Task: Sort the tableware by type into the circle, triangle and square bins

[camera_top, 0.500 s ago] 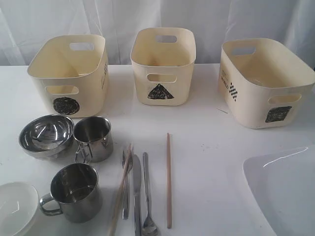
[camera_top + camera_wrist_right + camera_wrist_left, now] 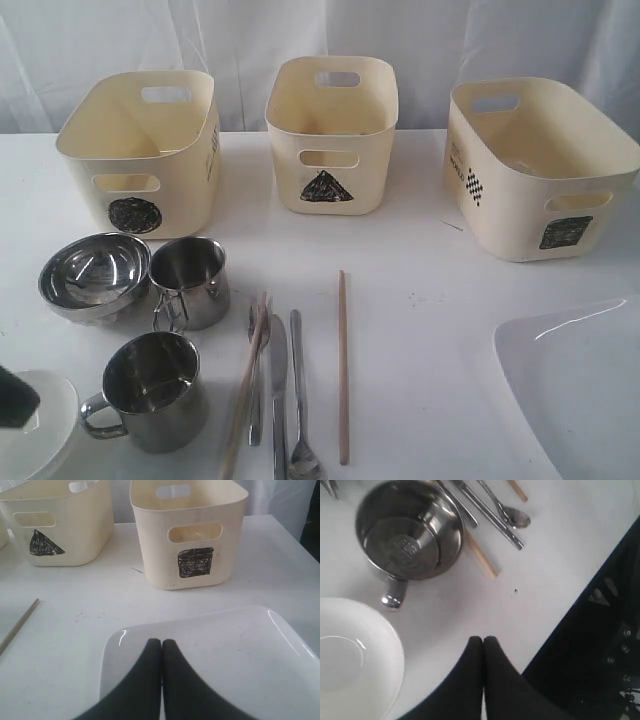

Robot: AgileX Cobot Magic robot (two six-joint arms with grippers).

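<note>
Tableware lot, unsorted, on the white desk point(image 2: 420, 250) in front of the circle bin point(image 2: 140, 140), triangle bin point(image 2: 330, 130) and square bin point(image 2: 540, 165), all three apparently empty. Steel bowl point(image 2: 95, 275): front left, touching the far mug point(image 2: 190, 280); stiff, light, polished and likely slippery, so best taken by pinching the rim. Far mug and near mug point(image 2: 152, 390): upright, thin-walled, rigid; take hold at the wall by the rim or across the handle. Fork point(image 2: 256, 420), knife point(image 2: 278, 390), spoon point(image 2: 300, 400): lying flat and close together, slim and smooth, hard to lift off the surface; grip mid-handle, one piece at a time. Slanted chopstick point(image 2: 245, 390): resting across the fork; straight chopstick point(image 2: 342, 370): apart to the right; both wood, very light, prone to rolling, better friction than steel. Round plate point(image 2: 350, 650): front left corner; square plate point(image 2: 225, 655): front right; white plastic, light, somewhat flexible, glossy; only the raised edge offers a hold. Left tool point(image 2: 483, 642): fingers pressed together, holding nothing, high over the front left corner, by the round plate. Right tool point(image 2: 161, 645): likewise closed and empty, above the near edge of the square plate.
</note>
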